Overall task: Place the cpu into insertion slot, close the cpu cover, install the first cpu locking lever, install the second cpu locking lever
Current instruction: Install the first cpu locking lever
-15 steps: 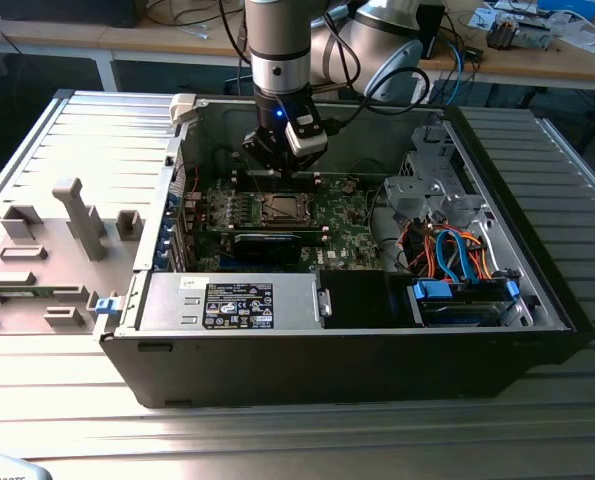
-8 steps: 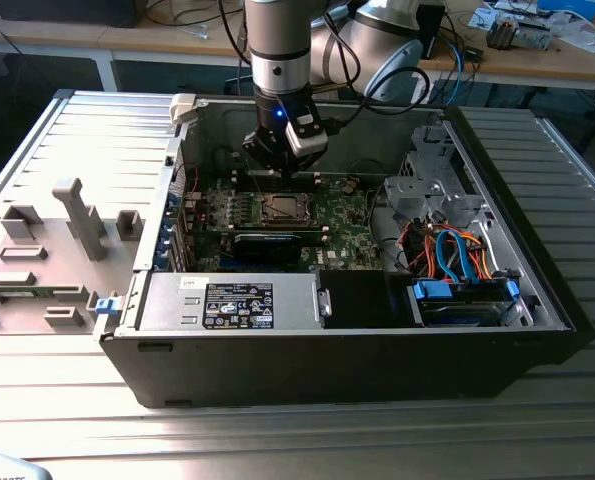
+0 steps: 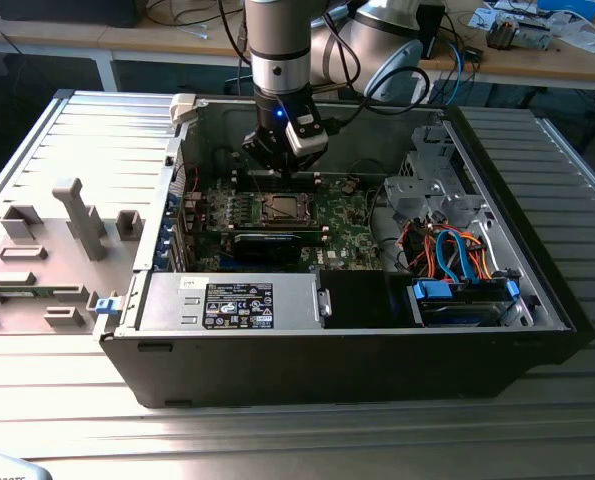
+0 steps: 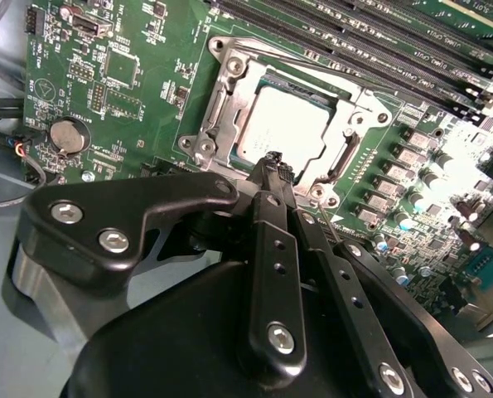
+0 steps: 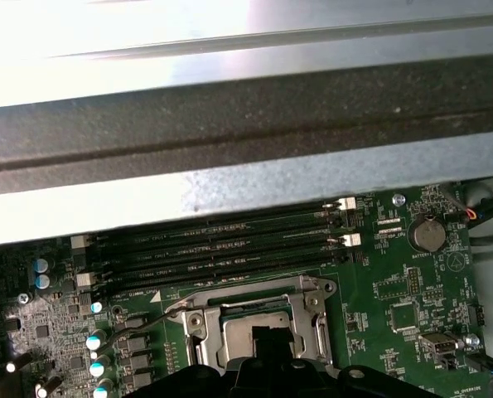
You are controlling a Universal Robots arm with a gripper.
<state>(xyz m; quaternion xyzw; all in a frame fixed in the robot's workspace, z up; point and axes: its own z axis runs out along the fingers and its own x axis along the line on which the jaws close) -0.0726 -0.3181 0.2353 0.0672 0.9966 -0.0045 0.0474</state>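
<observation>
- The cpu (image 4: pixel 281 134) is already sitting in the insertion slot (image 4: pixel 335 159), dull silver top facing up, square to the socket as far as I can tell. So the first step looks done.
- The cpu cover (image 4: pixel 229 98) is folded down flat over it, with the chip showing through the window in the frame. Makes sense: the frame has to press on the chip's edges before any lever can clamp it.
- In the first wrist view you can see the same cover (image 5: pixel 198 319) and a thin wire locking lever (image 5: pixel 134 325) running along one side of the socket. Can't say for sure whether it's hooked under its tab, so I'd judge the lever steps as in progress rather than finished.
- The gripper (image 4: pixel 277 168) is pinched narrow, tips together, with nothing held between them. They sit right at the socket's edge near a corner of the cover, which looks like a pose for pushing or hooking something small rather than carrying a part.
- From the exterior view the arm comes straight down into the open computer case (image 3: pixel 537 300), with the gripper (image 3: pixel 267 168) tilted a bit and hovering just behind the socket on the green motherboard (image 3: pixel 352 240).
- The memory slots (image 5: pixel 221 249) run alongside the socket, and the round coin battery (image 5: pixel 427 235) sits off to one side, both clear of the tool.
</observation>
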